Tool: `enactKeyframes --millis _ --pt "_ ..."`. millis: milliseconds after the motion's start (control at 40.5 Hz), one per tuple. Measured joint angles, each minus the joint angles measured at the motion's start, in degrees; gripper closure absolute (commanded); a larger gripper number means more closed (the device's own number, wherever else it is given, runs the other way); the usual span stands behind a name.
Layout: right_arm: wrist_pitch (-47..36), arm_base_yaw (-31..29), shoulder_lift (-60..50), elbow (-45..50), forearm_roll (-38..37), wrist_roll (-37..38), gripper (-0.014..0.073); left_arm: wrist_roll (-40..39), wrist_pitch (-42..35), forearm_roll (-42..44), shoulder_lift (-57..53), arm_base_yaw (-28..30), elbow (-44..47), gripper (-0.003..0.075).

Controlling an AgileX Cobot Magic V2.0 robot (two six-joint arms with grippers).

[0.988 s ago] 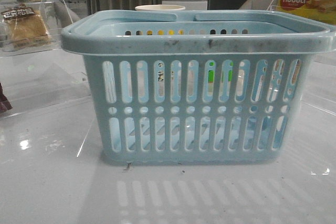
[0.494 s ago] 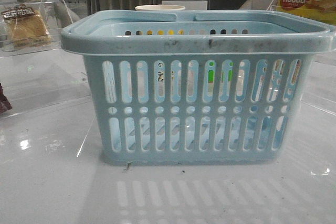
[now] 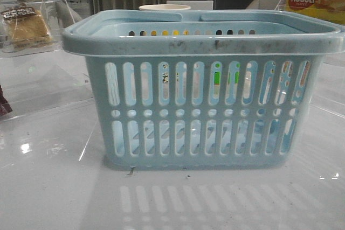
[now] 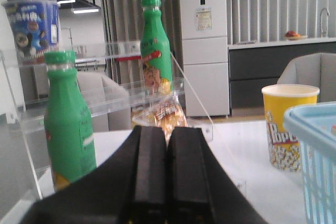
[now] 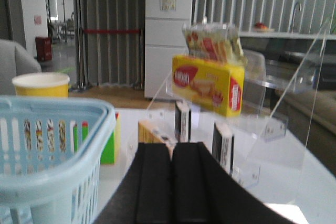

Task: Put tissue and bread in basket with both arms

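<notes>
One large light blue basket [image 3: 202, 87] fills the middle of the glossy white table [image 3: 48, 187], its long side facing the camera, rim up, bare tabletop before it. Clear acrylic shelves [image 3: 46, 87] flank it. On the left shelf lies the wrapped bread [image 3: 24, 25], label end away. Left gripper [image 4: 167, 177] and right gripper [image 5: 171, 182] both have fingers pressed together, holding nothing.

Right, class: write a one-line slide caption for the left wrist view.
Shut left hand faces wrapped bread on a clear shelf, just below a green bottle.
</notes>
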Motion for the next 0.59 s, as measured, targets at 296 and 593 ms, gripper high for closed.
enactKeyframes --millis 296,593 --pt "11.25 0.00 6.18 -22.22 0.00 0.00 0.0537 0.00 9.76 0.00 5.82 0.00 -20.28 0.0629" --pt "26.21 0.00 18.17 -32.98 0.00 0.00 0.0537 0.00 26.27 -2.89 18.17 0.00 -34.60 0.0629"
